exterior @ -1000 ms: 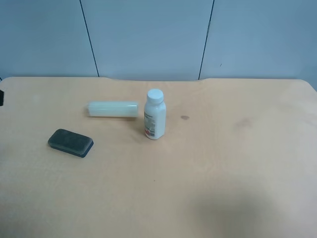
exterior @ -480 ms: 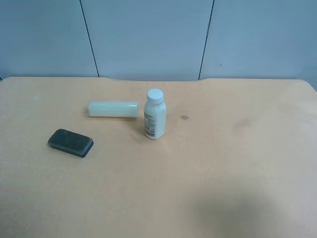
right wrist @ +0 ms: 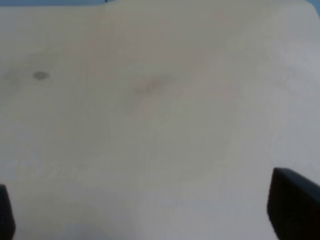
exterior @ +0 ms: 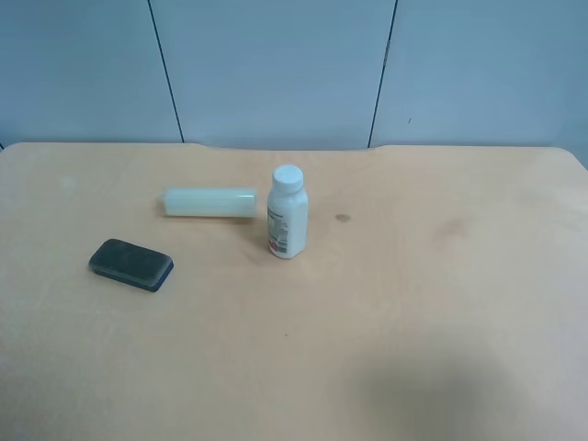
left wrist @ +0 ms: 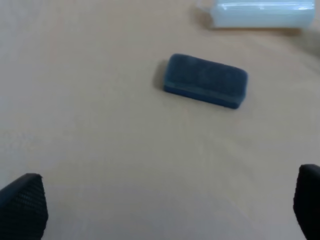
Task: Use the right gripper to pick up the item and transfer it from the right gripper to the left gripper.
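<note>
Three things on the pale wooden desk (exterior: 413,322). Lying flat, well left of the white bottle (exterior: 288,213) and near the pale cylinder (exterior: 209,201): the item (exterior: 130,264), dark grey-black, matte, round-cornered, long axis running from upper left to lower right in the exterior high view. Left claw (left wrist: 160,210) spread wide above the item, empty. Right claw (right wrist: 145,210) likewise wide over bare desk, fingertips cut off at the frame edges.

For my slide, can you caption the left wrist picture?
The dark block lies flat on the table, beyond the open left gripper.
</note>
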`<state>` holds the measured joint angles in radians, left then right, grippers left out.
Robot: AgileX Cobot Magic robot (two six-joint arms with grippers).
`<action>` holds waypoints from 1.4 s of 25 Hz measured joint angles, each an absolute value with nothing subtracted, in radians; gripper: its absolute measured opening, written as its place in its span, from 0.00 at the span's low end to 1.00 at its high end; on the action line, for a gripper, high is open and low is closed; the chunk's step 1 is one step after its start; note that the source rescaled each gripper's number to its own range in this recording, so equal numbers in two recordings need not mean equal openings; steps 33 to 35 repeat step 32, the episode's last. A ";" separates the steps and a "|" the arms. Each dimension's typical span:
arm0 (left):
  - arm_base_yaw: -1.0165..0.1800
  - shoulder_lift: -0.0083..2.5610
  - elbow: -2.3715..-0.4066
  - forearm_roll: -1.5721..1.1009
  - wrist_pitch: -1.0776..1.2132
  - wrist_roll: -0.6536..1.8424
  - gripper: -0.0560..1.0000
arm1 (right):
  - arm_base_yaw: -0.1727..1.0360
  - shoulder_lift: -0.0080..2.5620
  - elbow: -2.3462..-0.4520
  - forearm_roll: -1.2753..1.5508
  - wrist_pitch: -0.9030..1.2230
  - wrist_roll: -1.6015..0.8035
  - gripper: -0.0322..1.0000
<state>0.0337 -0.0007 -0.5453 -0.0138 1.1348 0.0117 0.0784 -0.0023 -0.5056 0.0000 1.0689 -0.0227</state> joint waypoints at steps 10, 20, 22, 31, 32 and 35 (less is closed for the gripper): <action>0.034 -0.003 -0.506 -0.010 1.057 0.000 1.00 | 0.078 -0.002 -0.506 0.000 1.069 -0.023 1.00; 0.034 -0.004 -0.506 -0.011 1.057 0.000 1.00 | 0.078 -0.002 -0.506 0.000 1.069 -0.023 1.00; 0.034 -0.004 -0.506 -0.011 1.057 0.000 1.00 | 0.078 -0.002 -0.506 0.000 1.069 -0.023 1.00; 0.034 -0.004 -0.506 -0.011 1.057 0.000 1.00 | 0.078 -0.002 -0.506 0.000 1.069 -0.023 1.00; 0.034 -0.004 -0.506 -0.011 1.057 0.000 1.00 | 0.078 -0.002 -0.506 0.000 1.069 -0.023 1.00; 0.034 -0.004 -0.506 -0.011 1.057 0.000 1.00 | 0.078 -0.002 -0.506 0.000 1.069 -0.023 1.00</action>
